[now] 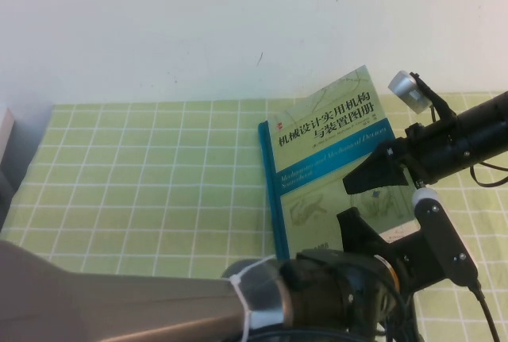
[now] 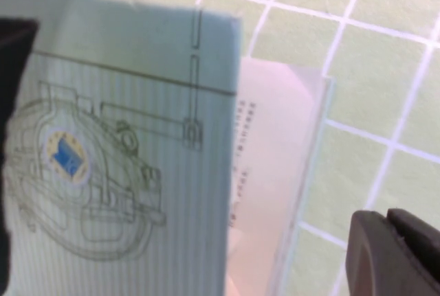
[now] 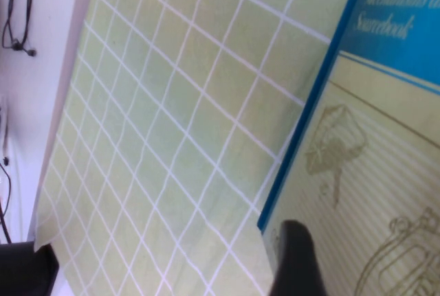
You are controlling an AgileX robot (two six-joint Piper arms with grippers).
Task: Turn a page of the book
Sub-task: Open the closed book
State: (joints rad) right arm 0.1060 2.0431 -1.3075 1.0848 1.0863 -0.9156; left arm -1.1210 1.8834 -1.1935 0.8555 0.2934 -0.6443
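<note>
The book (image 1: 325, 144) lies on the mat right of centre, teal spine to the left and yellow-green cover up. My left gripper (image 1: 353, 227) is at its near right corner, closed. In the left wrist view its fingers (image 2: 392, 255) are together over the mat, right of the free edge of the front leaf (image 2: 124, 158), the page. That edge stands slightly off a whitish sheet (image 2: 275, 172) beneath it. My right gripper (image 1: 359, 182) reaches in from the right, low over the cover's middle. A dark part of it (image 3: 295, 262) sits by the book's spine corner (image 3: 385, 158).
A green mat with a white grid (image 1: 159, 175) covers the table, with a white wall behind it. A grey object (image 1: 4, 144) stands at the far left edge. The left arm's forearm (image 1: 119, 302) crosses the near side. Open mat lies left of the book.
</note>
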